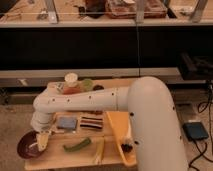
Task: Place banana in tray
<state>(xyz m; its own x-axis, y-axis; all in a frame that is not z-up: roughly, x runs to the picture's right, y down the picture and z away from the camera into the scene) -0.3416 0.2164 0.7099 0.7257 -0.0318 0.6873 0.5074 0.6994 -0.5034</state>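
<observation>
We find the gripper [43, 141] at the end of the white arm [82, 100], hanging near the front-left corner of the wooden table [60, 159] as the camera sees it, above the right rim of the dark maroon bowl [26, 146]. Whether it is spread or closed we cannot tell.

The banana [98, 151] lies free on the table at the front edge, well apart from the gripper and toward the right edge from it. It sits between the green vegetable [77, 145] and the tray [119, 134], just beside the tray's near wall. Its long axis runs roughly from the front edge toward the back edge, leaning slightly. The green vegetable lies in the line between gripper and banana.

In our judgement the coming move turns on that offset. The gripper must travel along the front edge, pass over the vegetable, and close across the banana's short width. The carry to the tray would then be brief.

The arm's large white housing [152, 125] covers the tray's right side, so we cannot see its whole interior. A small dark item shows inside the tray, and we cannot identify it. The banana's near tip is close to the frame's lower edge and hard to make out.
</observation>
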